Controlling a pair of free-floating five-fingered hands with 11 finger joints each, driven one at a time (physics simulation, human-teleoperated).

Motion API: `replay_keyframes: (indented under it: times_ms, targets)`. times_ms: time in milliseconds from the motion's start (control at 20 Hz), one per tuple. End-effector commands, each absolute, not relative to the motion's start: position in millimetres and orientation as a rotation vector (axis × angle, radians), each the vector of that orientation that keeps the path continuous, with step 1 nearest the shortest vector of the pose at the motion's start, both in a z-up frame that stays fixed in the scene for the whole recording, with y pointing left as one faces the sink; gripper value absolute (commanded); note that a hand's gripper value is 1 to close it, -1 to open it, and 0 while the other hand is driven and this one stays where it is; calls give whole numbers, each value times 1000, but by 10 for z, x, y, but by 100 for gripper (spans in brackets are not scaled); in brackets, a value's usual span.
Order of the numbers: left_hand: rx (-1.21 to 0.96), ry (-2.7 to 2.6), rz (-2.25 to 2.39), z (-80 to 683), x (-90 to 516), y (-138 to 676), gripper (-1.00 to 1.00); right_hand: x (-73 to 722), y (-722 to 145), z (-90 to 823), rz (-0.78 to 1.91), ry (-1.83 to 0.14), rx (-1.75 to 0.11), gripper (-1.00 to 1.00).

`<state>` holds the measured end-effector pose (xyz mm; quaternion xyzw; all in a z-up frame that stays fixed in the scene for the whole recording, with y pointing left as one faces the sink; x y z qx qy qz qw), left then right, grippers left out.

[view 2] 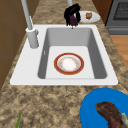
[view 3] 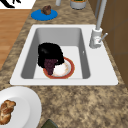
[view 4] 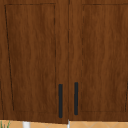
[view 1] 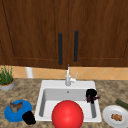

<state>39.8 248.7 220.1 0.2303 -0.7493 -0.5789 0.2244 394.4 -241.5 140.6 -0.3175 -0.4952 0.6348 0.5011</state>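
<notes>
My right hand hovers over the right part of the white sink, fingers curled round a small dark purple item. In the right side view the same hand holds the purple item just above the left edge of a red bowl. That red bowl sits on the sink floor with a pale inside; from the front it is hidden behind a red ball. My left hand hangs by the front rim of a blue plate that carries a brown piece of food.
A faucet stands behind the basin. Right of the sink are a white plate with a brown pastry and a dark green item. A potted plant and a tall white post stand at the back left. Wall cabinet doors are closed.
</notes>
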Motion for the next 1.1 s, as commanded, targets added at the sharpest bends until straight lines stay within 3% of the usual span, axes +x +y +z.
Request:
replay_keyframes:
  times_ms: [0,1050]
  targets:
    - [635,-2068,-1597,2201,398,2487,0,3944,-2712,1406,1519,-1211,-763,100]
    - [635,-2068,-1597,2201,398,2487,0,3946,-4242,1210,1505,-1245,-710,100]
